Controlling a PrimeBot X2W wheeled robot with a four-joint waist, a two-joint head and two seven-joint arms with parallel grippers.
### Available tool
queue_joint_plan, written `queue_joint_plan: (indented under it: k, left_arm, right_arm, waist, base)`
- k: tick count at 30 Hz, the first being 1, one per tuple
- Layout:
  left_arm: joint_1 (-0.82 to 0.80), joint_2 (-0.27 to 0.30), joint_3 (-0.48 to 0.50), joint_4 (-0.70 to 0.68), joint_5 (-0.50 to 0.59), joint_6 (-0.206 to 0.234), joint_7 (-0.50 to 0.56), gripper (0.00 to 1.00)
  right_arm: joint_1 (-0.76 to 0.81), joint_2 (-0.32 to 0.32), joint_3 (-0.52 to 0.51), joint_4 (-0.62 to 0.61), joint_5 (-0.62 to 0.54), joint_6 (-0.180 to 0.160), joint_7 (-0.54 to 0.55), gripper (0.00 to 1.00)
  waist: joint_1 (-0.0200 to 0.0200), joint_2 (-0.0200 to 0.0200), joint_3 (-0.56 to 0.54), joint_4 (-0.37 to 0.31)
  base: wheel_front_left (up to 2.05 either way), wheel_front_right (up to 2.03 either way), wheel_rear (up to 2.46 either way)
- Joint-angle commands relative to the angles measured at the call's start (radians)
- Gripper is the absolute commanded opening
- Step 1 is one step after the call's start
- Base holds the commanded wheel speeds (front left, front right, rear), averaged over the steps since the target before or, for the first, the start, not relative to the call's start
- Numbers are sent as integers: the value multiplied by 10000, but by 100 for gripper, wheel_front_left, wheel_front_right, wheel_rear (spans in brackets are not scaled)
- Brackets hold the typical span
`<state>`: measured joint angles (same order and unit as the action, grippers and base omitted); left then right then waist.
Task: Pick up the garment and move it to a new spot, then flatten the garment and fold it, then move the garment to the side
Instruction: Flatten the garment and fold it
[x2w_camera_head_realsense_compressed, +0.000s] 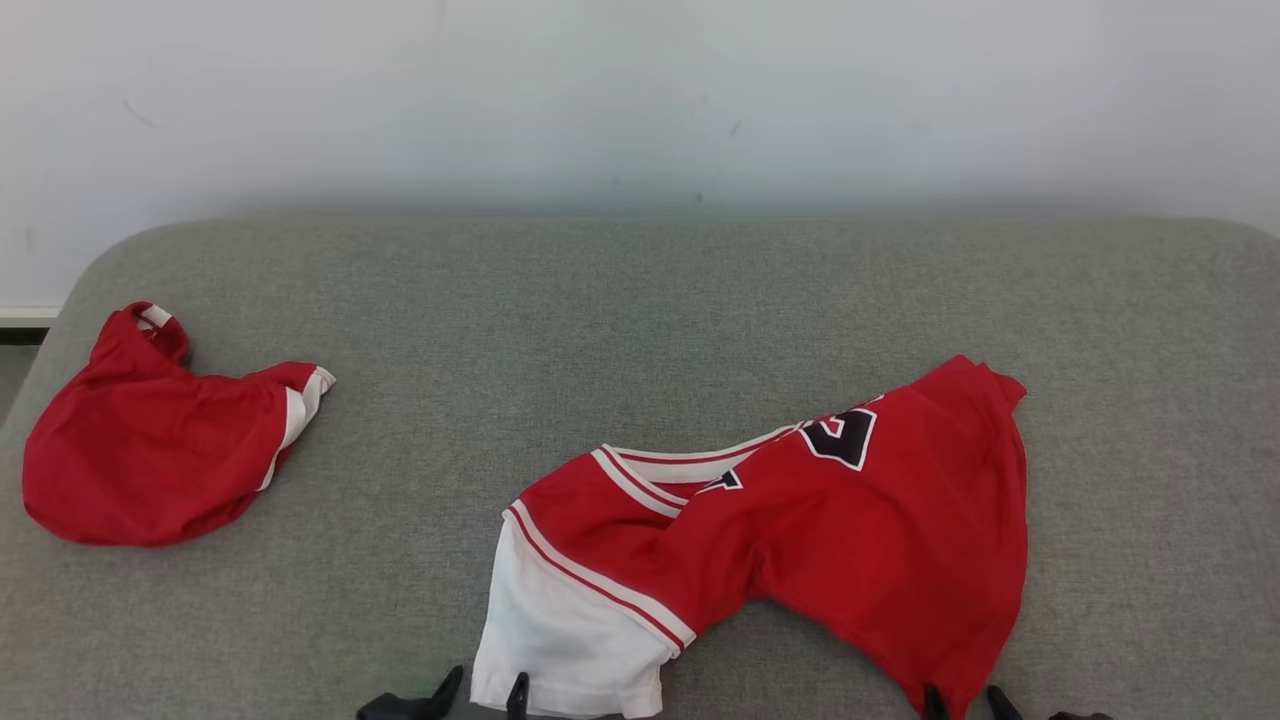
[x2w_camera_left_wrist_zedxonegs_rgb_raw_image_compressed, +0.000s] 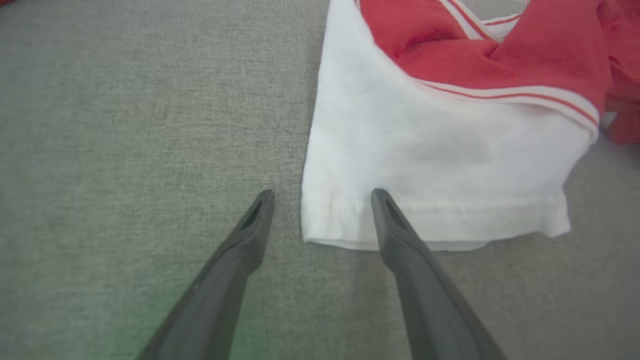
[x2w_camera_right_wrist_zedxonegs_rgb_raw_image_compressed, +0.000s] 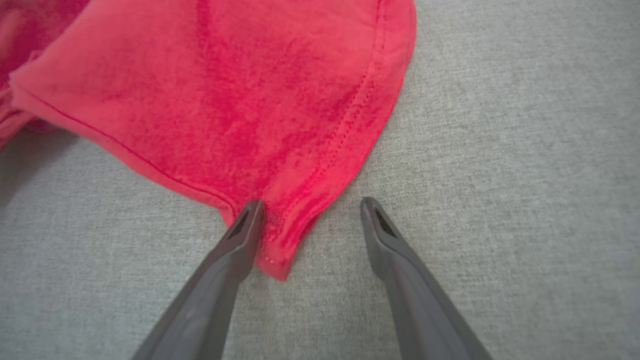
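Note:
The garment (x2w_camera_head_realsense_compressed: 880, 520) is a red jersey with black lettering and a white sleeve (x2w_camera_head_realsense_compressed: 560, 630), lying rumpled on the grey cushioned surface at centre right. My left gripper (x2w_camera_head_realsense_compressed: 487, 688) stands open at the sleeve's near hem. In the left wrist view the left gripper (x2w_camera_left_wrist_zedxonegs_rgb_raw_image_compressed: 322, 195) straddles the hem's left corner of the white sleeve (x2w_camera_left_wrist_zedxonegs_rgb_raw_image_compressed: 425, 145), one finger on bare fabric, the other over the cloth. My right gripper (x2w_camera_head_realsense_compressed: 966, 700) is open at the jersey's lower red corner. In the right wrist view the right gripper (x2w_camera_right_wrist_zedxonegs_rgb_raw_image_compressed: 312, 202) has that red hem tip (x2w_camera_right_wrist_zedxonegs_rgb_raw_image_compressed: 275, 250) lying loose between its fingers.
A second red garment (x2w_camera_head_realsense_compressed: 150, 450) with white trim lies bunched at the far left. The grey surface (x2w_camera_head_realsense_compressed: 640, 300) has rounded far corners and ends against a white wall (x2w_camera_head_realsense_compressed: 640, 90). Its left edge drops off near the bunched garment.

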<state>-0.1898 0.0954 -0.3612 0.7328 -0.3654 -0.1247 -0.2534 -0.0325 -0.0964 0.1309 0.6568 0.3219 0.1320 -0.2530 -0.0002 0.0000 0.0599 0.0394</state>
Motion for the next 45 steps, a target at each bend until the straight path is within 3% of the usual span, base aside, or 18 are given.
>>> queue_joint_plan:
  k: [1, 2, 3, 4, 5, 12, 18, 23, 27, 32, 37, 45]
  left_arm:
    - [-144, -95, -215, 181, -148, -79, -23, 89]
    - [-169, -135, -369, 252, -307, -69, -27, 36]
    - [-207, -158, -533, 303, -421, -62, -31, 13]
    - [-207, -158, -533, 303, -421, -62, -31, 13]
    - [-248, -140, -744, 392, -382, -63, -27, 0]
    - [-523, -38, -1046, -247, -1532, -57, -115, 0]
    - [-1073, 528, -635, -2251, -2066, -46, -120, 0]
    - [-2650, 1312, -863, -3533, -2691, -47, 216, 0]
    - [-4876, 1850, -944, -4196, -3273, -47, 1151, 0]
    - [-8272, 2104, -642, -4071, -3893, -47, 2284, 0]
    - [-11721, 2036, -628, -3108, -3761, -48, 2976, 0]
    - [-16268, 1532, -611, -860, -3264, -40, 2907, 0]
  right_arm:
    - [-61, 125, 210, 398, 178, -25, 127, 44]
    - [-137, 154, 344, 516, 281, -22, 134, 0]
    - [-224, 183, 446, 615, 376, 1, 124, 0]
    - [-224, 183, 446, 615, 376, 1, 124, 0]
    - [-295, 185, 518, 697, 445, 1, 104, 0]
    - [-699, -178, 676, 11, 856, -2, -81, 0]
    - [-1190, -786, 486, -1851, 968, -2, -109, 0]
    - [-2476, -1501, 535, -2968, 1360, -2, 86, 0]
    - [-4266, -2163, 701, -3487, 1653, -2, 573, 0]
    - [-7274, -2651, 760, -3642, 2288, -2, 1362, 0]
    - [-10679, -2858, 860, -3045, 2836, -2, 2148, 0]
    - [-15546, -3043, 1013, -1323, 2860, -2, 2569, 0]
  waist:
    - [2, 0, 30, -43]
    - [2, 0, 40, -58]
    - [2, 0, 49, -70]
    - [2, 0, 49, -70]
    - [2, 0, 50, -79]
    - [2, 0, 137, -155]
    - [2, 0, 450, -445]
    - [2, 0, 987, -717]
    - [2, 0, 1818, -901]
    - [2, 0, 3283, -1157]
    - [2, 0, 4642, -1428]
    - [2, 0, 5960, -1599]
  base:
    - [0, 0, 0]
    - [0, 0, 0]
    - [0, 0, 0]
    - [0, 0, 0]
    - [0, 0, 0]
    - [0, 0, 0]
    - [0, 0, 0]
    - [0, 0, 0]
    - [0, 0, 0]
    - [0, 0, 0]
    - [0, 0, 0]
    - [0, 0, 0]
